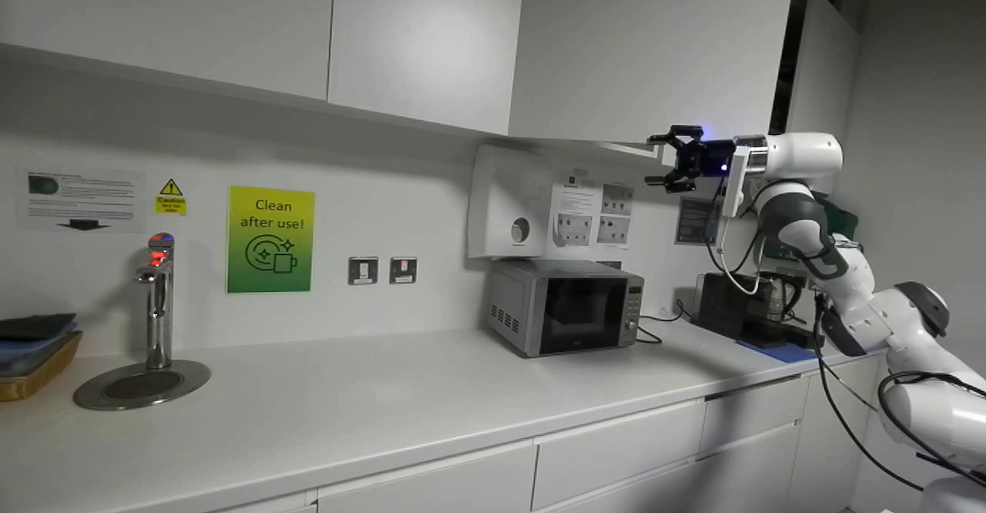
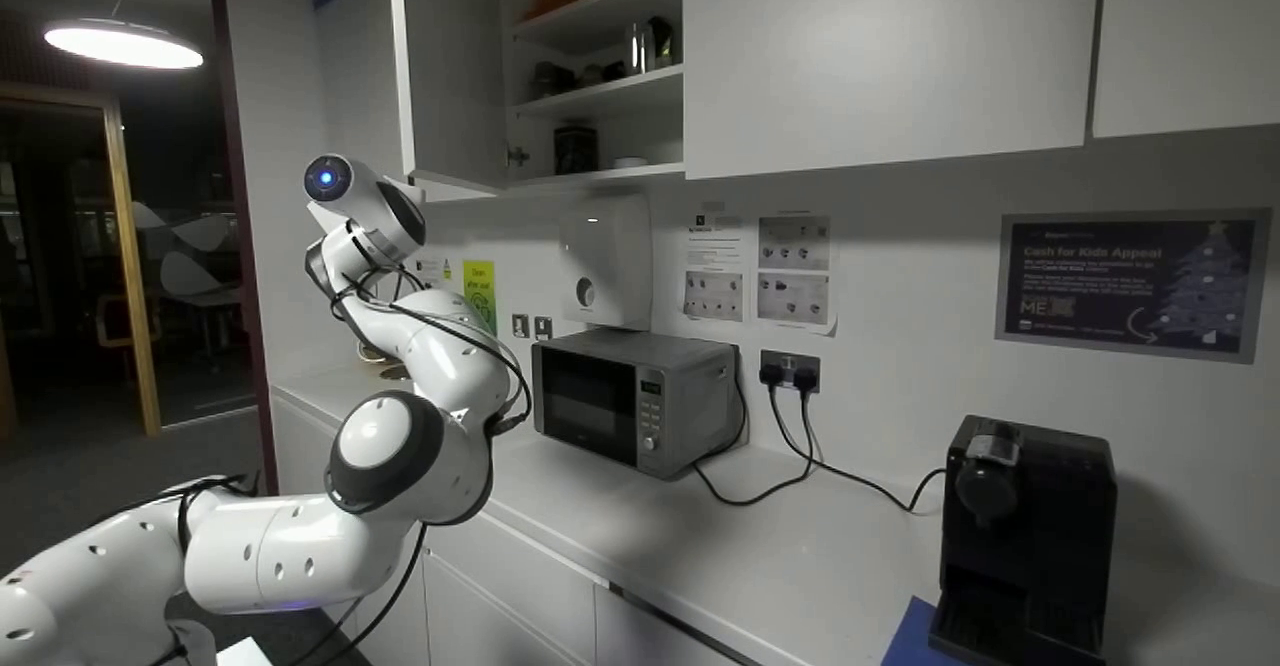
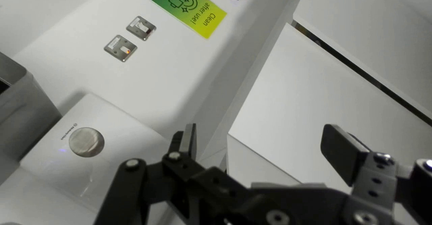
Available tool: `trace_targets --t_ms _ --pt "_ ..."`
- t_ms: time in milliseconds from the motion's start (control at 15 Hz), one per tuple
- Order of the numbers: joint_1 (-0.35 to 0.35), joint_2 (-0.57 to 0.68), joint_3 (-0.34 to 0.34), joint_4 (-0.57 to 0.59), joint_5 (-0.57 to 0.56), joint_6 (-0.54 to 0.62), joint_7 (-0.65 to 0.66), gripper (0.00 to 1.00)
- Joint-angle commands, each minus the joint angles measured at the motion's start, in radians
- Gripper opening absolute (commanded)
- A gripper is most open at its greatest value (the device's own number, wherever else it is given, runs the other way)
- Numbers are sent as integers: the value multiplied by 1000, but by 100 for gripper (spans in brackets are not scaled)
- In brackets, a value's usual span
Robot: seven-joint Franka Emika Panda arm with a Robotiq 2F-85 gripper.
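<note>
White cabinet door (image 2: 455, 66) stands open, shelves (image 2: 604, 91) bared; near it the gripper (image 1: 655, 160), spread wide, holds nothing (opening looks done, any grasping not yet).

White robot arm (image 1: 851, 274) with dark grey joint covers (image 2: 428, 461), bent in a zigzag. In an exterior view it runs from the lower right up to the wrist (image 1: 805, 155), which lies level and points left. At its end, the black gripper (image 1: 656, 160) has its two fingers (image 3: 341, 154) spread, one above the other; the wrist view shows a wide gap between them. A round light (image 2: 326, 178) on the back of the wrist glows blue.
</note>
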Motion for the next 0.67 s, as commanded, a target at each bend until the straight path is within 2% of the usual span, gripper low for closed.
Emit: trace_targets --t_ms 0,600 --pt "11 -8 36 8 104 -97 -22 100" --pt "24 -26 73 26 306 -260 -19 100"
